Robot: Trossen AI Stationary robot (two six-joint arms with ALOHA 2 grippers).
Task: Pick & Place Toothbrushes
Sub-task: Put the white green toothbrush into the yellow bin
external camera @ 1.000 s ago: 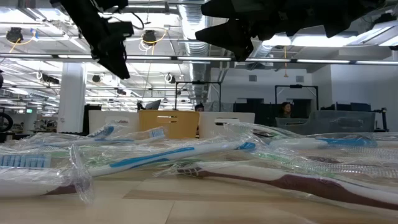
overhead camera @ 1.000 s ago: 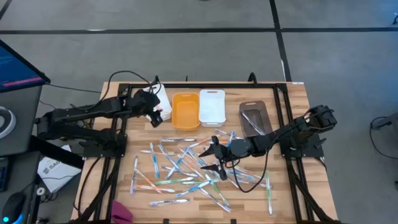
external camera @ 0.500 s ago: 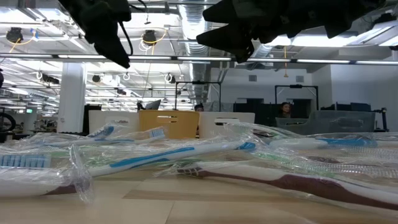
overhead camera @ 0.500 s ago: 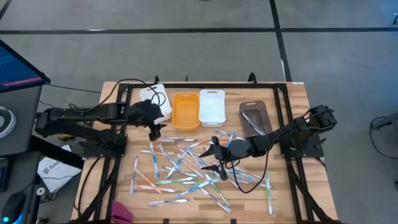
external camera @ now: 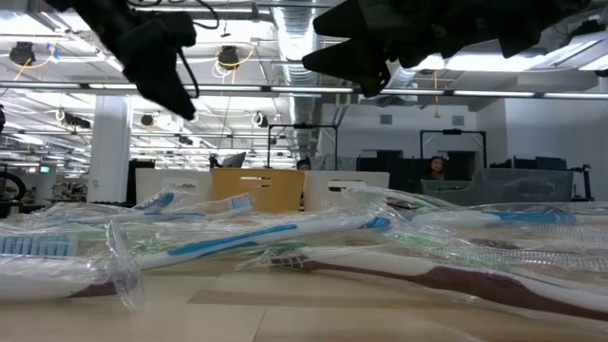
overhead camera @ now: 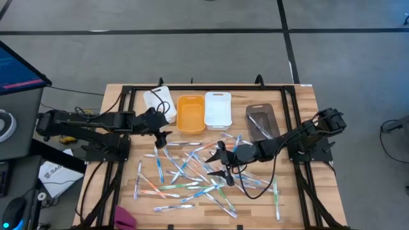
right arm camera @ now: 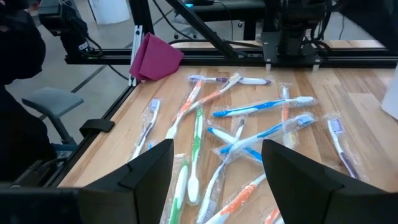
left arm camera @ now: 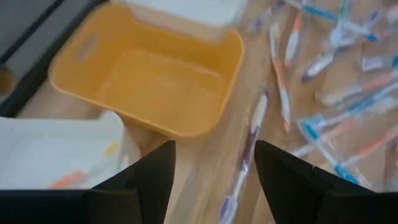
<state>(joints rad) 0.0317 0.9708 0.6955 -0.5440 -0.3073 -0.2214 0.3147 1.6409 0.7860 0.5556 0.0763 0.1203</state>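
Note:
Several toothbrushes in clear wrappers lie scattered flat on the wooden table, also seen in the right wrist view. My left gripper hangs open above the pile's far left end, just near of the orange bin. In its wrist view a purple toothbrush lies below the open fingers. My right gripper hovers open over the middle of the pile, nothing between its fingers.
Along the far edge stand a white bin with something orange-pink inside, the orange bin, a second white bin and a dark bin. A pink cloth lies at the near left corner. A black cable loops under the right arm.
My left gripper has swung from above the far-left white bin toward the table's near edge and down, and now stands over the far left end of the toothbrush pile, still open. The toothbrushes have not moved.

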